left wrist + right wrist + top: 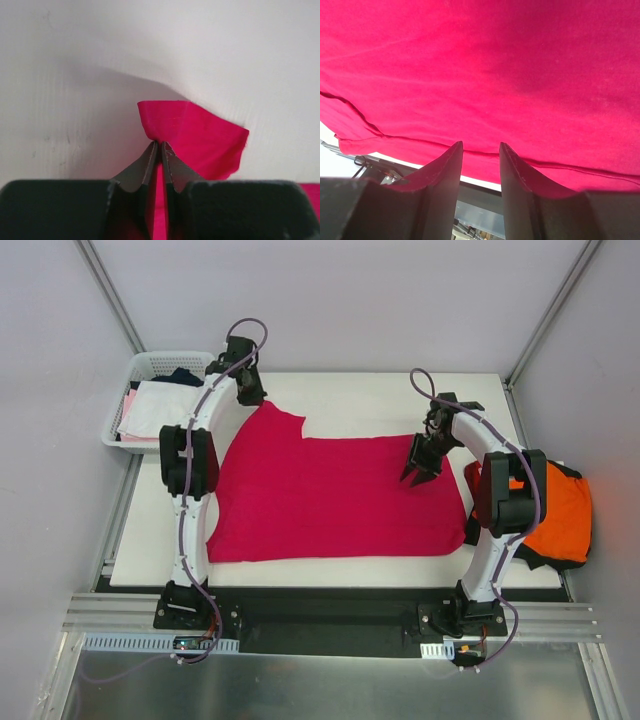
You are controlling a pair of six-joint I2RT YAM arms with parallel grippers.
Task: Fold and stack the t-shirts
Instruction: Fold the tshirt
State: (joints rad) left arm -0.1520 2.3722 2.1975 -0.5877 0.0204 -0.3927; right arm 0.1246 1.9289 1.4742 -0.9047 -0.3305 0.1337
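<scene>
The crimson-magenta t-shirt lies spread flat over the middle of the white table. My left gripper is shut on its far-left corner; the left wrist view shows the pinched cloth sticking out past the closed fingertips. My right gripper is open and empty, hovering over the shirt's right part; the right wrist view shows the shirt and its hem beyond the spread fingers. The orange t-shirt lies bunched at the right table edge with black cloth under it.
A white mesh basket with white and pink garments stands off the table's far-left corner. The booth's frame posts rise at the back left and back right. The right arm's upper link stands between the magenta and orange shirts.
</scene>
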